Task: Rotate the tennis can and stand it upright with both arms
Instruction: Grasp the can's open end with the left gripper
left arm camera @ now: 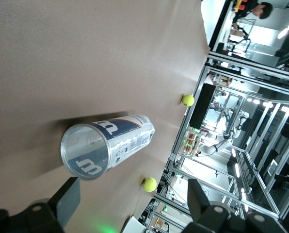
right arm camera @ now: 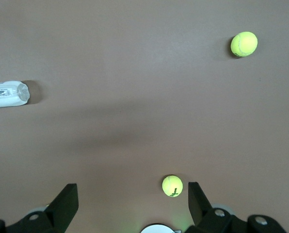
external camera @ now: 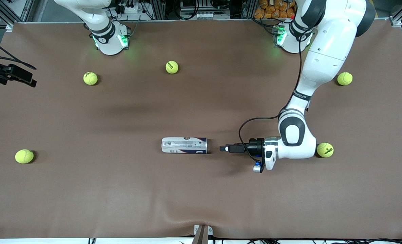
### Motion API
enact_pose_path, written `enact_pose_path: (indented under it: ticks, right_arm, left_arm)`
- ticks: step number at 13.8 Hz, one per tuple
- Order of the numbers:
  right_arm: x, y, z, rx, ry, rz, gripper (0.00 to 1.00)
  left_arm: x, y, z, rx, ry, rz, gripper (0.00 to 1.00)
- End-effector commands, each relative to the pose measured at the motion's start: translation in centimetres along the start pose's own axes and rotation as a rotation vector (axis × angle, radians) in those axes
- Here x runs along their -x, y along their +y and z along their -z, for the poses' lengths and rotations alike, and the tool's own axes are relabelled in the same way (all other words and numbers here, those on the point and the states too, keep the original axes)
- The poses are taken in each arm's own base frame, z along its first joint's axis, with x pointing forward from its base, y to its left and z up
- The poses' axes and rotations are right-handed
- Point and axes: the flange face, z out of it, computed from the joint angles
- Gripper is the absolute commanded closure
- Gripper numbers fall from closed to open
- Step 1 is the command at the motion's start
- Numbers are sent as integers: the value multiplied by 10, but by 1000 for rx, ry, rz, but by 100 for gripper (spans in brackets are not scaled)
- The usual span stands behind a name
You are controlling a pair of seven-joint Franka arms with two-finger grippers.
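We count one can [external camera: 184, 145] and five balls on the worktop [external camera: 201, 196]. The can lies on its side at centre frame, apart from the left claw [external camera: 224, 148], which points at its end, open and empty. The left wrist view alone shows the can's open mouth. The right claw [right arm camera: 130, 196], open and empty, appears in its wrist view and at the left edge of the front view.

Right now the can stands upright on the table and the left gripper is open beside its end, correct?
Not quite: the can lies on its side, as the front view shows. The left gripper is indeed open beside its end.
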Motion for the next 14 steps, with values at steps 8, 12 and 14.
enact_pose_path:
  ticks: [8, 12, 14]
  right_arm:
    - [4, -4, 8, -28, 7, 2, 0]
    - [5, 2, 13, -29, 12, -9, 0]
    - [6, 1, 12, -28, 1, -9, 0]
  left_arm:
    - [10, -37, -67, 66, 14, -94, 33]
    - [12, -46, -77, 61, 23, -90, 41]
    - [18, -43, -94, 65, 41, -82, 44]
